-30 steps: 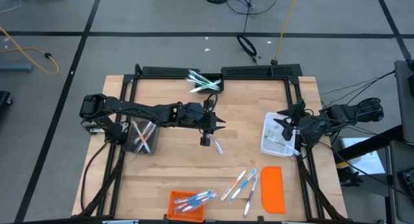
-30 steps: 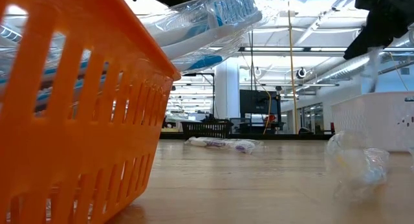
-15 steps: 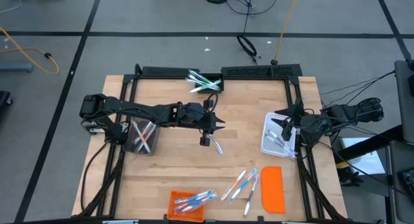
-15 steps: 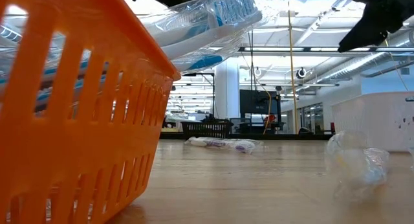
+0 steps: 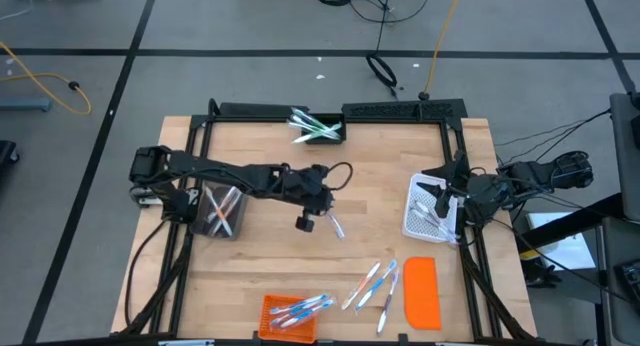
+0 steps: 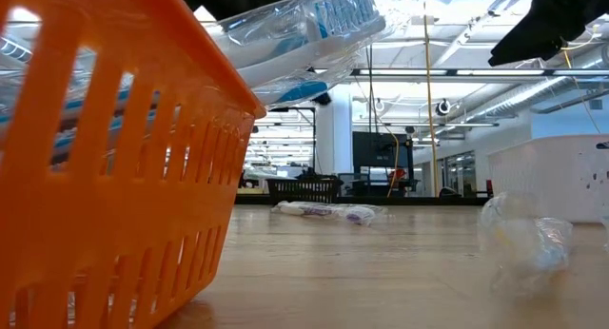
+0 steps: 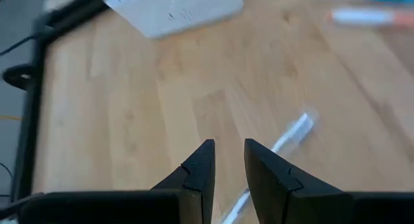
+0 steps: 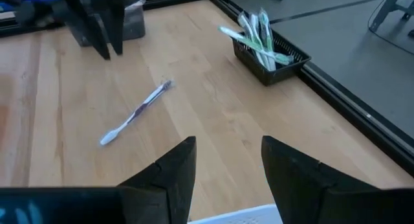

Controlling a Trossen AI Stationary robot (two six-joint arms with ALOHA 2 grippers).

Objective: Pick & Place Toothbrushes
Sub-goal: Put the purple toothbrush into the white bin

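A single toothbrush [image 5: 335, 227] lies flat on the wood near the table's middle, also seen as a pale stick [image 7: 288, 137]. My left gripper [image 5: 322, 208] hovers well above its near end, slanting down, open with a narrow gap [image 7: 228, 154] and nothing in it. My right gripper [image 5: 433, 197] hangs open [image 8: 226, 151] over the white mesh basket [image 5: 420, 224] at the right. Several loose toothbrushes [image 5: 375, 284] lie near the front. More toothbrushes fill the black bin [image 5: 318, 127], the clear bin [image 5: 221, 212] and the orange basket [image 5: 290, 314].
A flat orange lid [image 5: 422, 292] lies at the front right. The orange basket [image 6: 114, 177] fills the low view's left, with a wrapped toothbrush [image 6: 324, 212] farther back. Black frame rails [image 5: 200, 166] run along the table's left, right and far sides.
My left gripper has tipped its fingers steeply downward and sunk toward the lone toothbrush, mostly in the last half second. The toothbrush has stayed where it was.
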